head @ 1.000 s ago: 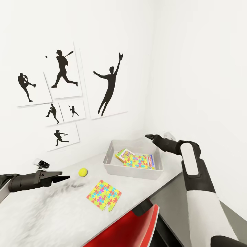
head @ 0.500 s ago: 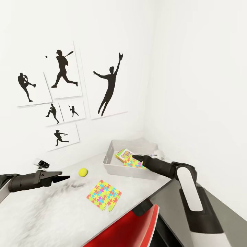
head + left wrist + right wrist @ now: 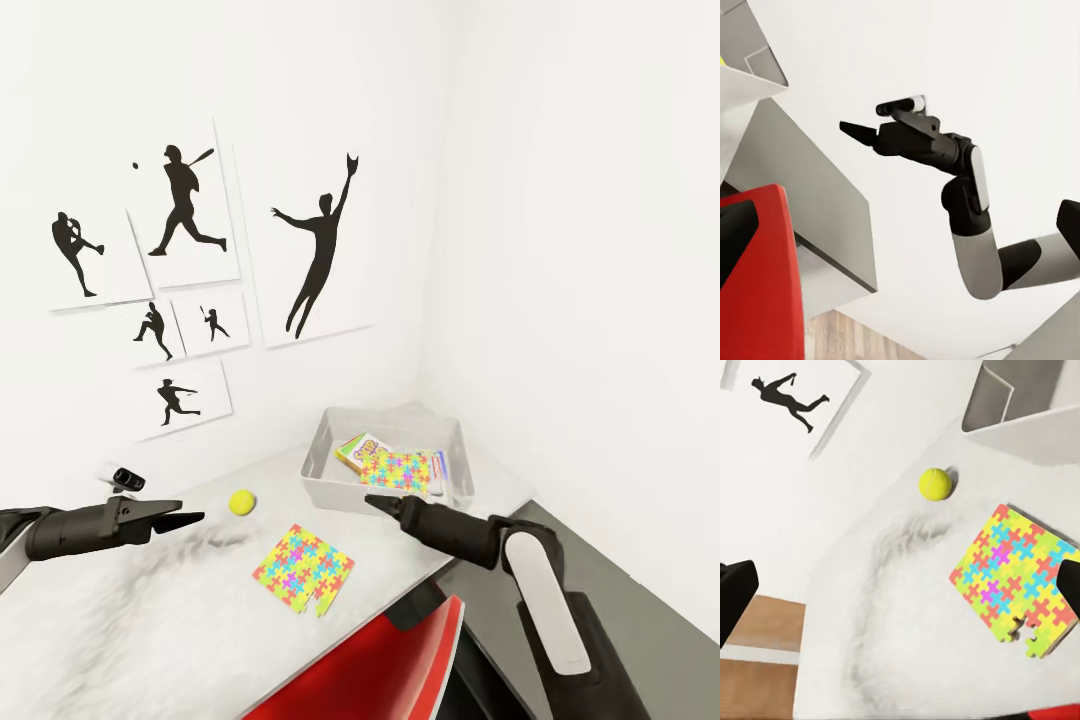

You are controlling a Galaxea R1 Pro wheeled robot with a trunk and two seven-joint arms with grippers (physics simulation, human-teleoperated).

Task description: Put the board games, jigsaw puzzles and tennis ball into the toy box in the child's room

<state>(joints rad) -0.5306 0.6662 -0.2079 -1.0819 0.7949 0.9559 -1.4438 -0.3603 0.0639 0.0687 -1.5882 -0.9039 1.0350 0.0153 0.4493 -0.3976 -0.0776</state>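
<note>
Pale grey desk [image 3: 150, 620] fills my lower head view, with the light-grey toy box [image 3: 330, 470] at about one o'clock near the room corner. Inside it I see the Skip-Bo board game [image 3: 353, 448] with a jigsaw puzzle [image 3: 400, 470] lying on top, and a blue edge of another box beside them. The second jigsaw puzzle [image 3: 303, 570] lies flat on the desk at seven o'clock from the box, near the front edge. The tennis ball [image 3: 241, 502] sits at nine o'clock from the box, apart from both. My right gripper [image 3: 375, 502] hovers empty just in front of the toy box wall, fingers wide open. My left gripper [image 3: 185, 519] hangs above the desk at nine o'clock from the ball; its fingers are wide open and hold nothing. A red chair [image 3: 380, 670] is below the desk edge.
</note>
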